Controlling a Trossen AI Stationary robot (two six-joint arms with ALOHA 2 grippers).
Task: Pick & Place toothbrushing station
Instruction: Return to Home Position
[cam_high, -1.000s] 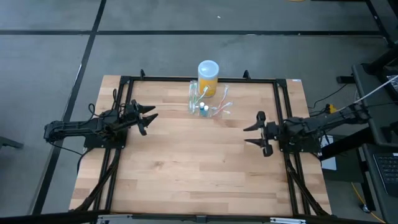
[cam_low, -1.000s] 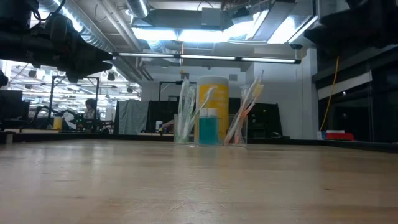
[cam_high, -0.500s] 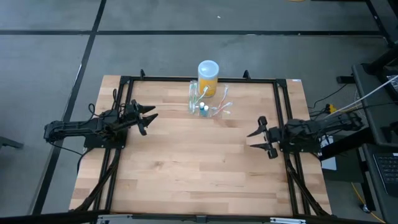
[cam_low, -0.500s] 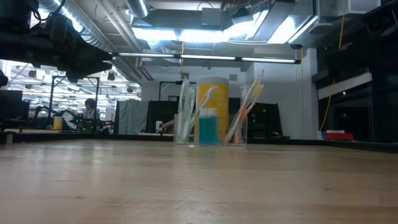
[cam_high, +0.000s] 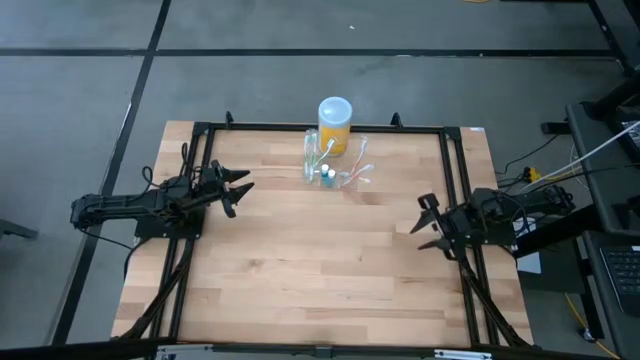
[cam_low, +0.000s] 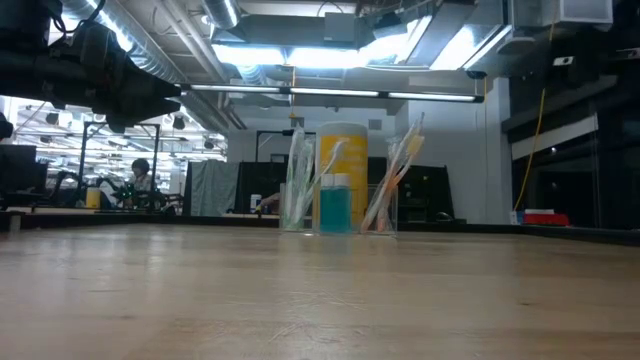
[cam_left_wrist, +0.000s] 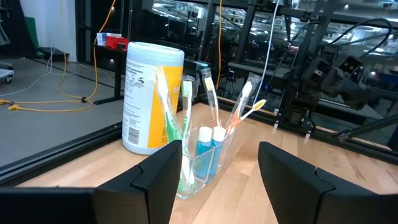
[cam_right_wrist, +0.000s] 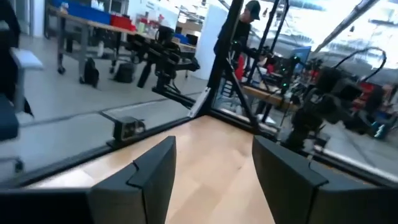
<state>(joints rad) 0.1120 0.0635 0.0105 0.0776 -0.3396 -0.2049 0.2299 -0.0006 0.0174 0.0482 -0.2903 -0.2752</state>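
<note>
At the table's 12 o'clock edge, the toothbrushing station (cam_high: 334, 172) stands loaded with toothbrushes (cam_left_wrist: 186, 102) (placing looks finished). Left gripper (cam_high: 240, 192) at 9 o'clock and right gripper (cam_high: 425, 222) at 3 o'clock hang half open, empty; seemingly only parking remains.

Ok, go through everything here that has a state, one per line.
Toothbrushing station: upright, loaded, nothing gripping it.
Toothbrushes: standing in the station, leaning.
Blue tubes: capped, upright in the station.
Yellow container: upright, lid on.
Left end effector: open, empty, over the table's left side.
Right end effector: open, empty, over the table's right edge.
</note>
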